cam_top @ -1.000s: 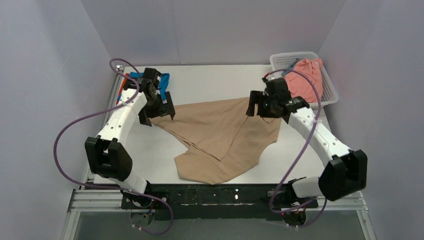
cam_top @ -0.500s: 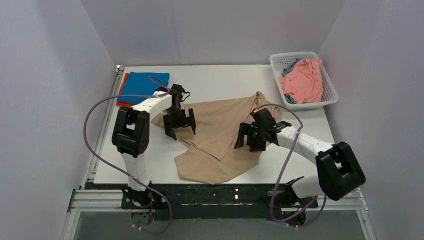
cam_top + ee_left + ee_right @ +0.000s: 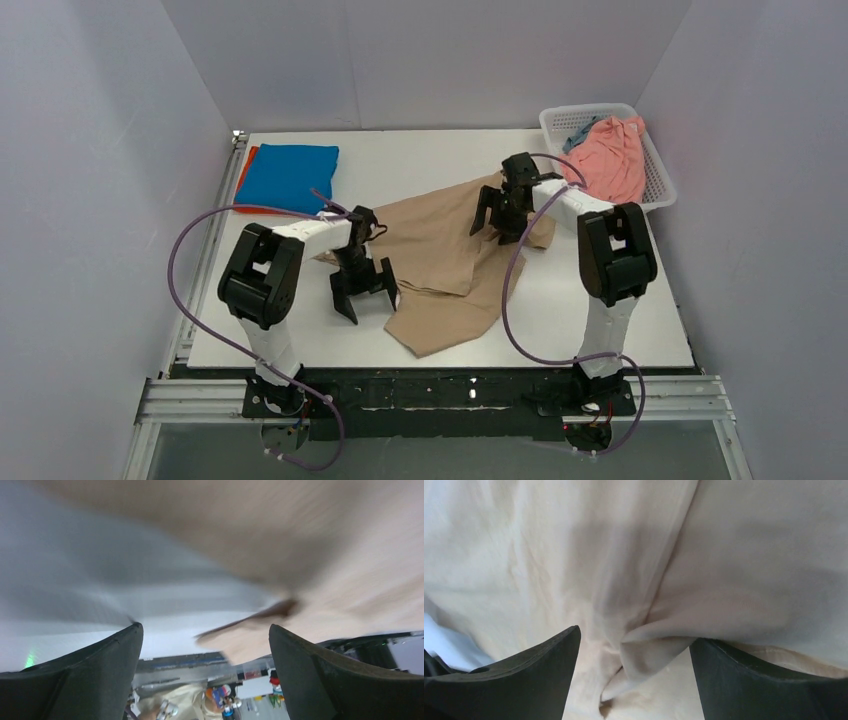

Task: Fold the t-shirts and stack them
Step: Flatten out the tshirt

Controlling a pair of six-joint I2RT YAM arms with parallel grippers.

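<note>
1. A tan shirt (image 3: 450, 262) lies rumpled and partly doubled over on the white worktop (image 3: 320, 345). One corner reaches toward the near edge, and the rest runs back and to the right.
2. The left fingers (image 3: 384, 288) stand wide apart with nothing between them, low over the shirt's near-left edge. The left wrist view is blurred, showing tan cloth ahead and bare worktop beside it. I cannot tell whether the tips touch the cloth.
3. Further back, the right fingers (image 3: 483, 217) point down at the shirt's far-right part. They are spread apart and clamp nothing. The right wrist view shows a bunched fold of tan cloth lying between them, close below.
4. At the far-left corner, well apart from the tan shirt, a folded blue shirt (image 3: 288, 175) lies flat on an orange-red shirt (image 3: 244, 168), which shows only as a strip along the left side.
5. At the far-right corner stands a white mesh basket (image 3: 657, 170). It holds a heaped pink shirt (image 3: 612, 155) with a bit of grey-blue shirt (image 3: 582, 128) behind it.
</note>
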